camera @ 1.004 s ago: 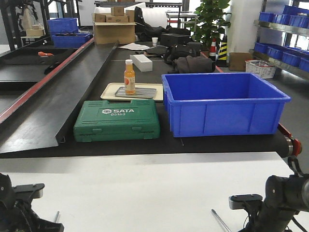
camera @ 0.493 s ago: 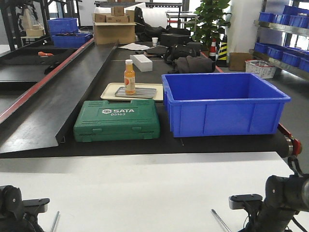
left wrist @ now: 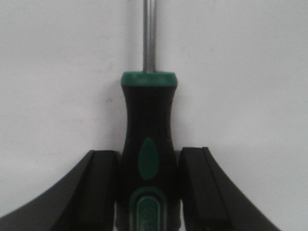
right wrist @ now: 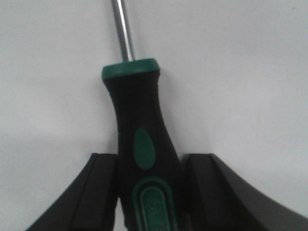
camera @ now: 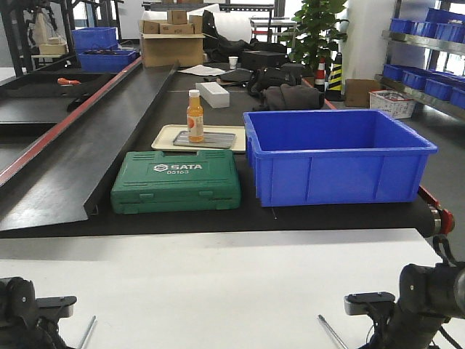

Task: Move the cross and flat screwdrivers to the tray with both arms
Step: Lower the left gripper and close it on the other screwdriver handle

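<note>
In the left wrist view a screwdriver [left wrist: 148,110] with a black and green handle lies on the white table, shaft pointing away. My left gripper [left wrist: 148,159] is shut on its handle, one finger against each side. In the right wrist view the other screwdriver [right wrist: 137,110] lies the same way, tilted a little left, and my right gripper [right wrist: 150,161] is shut on its handle. In the front view only the shafts show, left [camera: 88,331] and right [camera: 330,331], beside the left arm [camera: 22,309] and right arm [camera: 421,298]. The grey metal tray [camera: 218,139] sits far off on the black belt.
The grey tray rests on a cream tray [camera: 163,138] and carries an orange bottle [camera: 195,116]. A green SATA case [camera: 176,180] and a big blue bin [camera: 338,156] stand between the white table [camera: 218,283] and the trays. A black ramp [camera: 80,160] runs along the left.
My left arm has sunk lower and shifted slightly; the left screwdriver's shaft has swung a little to the right. The right arm and its screwdriver have not moved.
</note>
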